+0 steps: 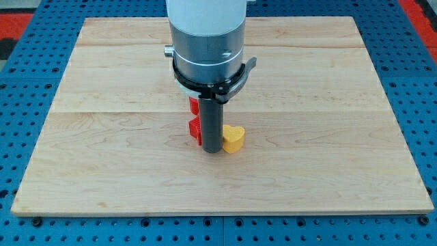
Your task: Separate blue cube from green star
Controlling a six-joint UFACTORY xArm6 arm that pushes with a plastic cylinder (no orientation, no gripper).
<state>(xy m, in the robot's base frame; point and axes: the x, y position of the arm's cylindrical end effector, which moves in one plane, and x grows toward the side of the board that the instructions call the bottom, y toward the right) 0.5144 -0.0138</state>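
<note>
My tip is down on the wooden board, near the middle, slightly toward the view's bottom. It's a bare rod, so nothing to spread or pinch. A yellow block, shape unclear, sits touching or just beside the tip on the view's right. A red block is just beside the rod on the view's left, partly hidden, shape unclear. Blue cube and green star don't show; they may be behind the arm body, can't tell.
</note>
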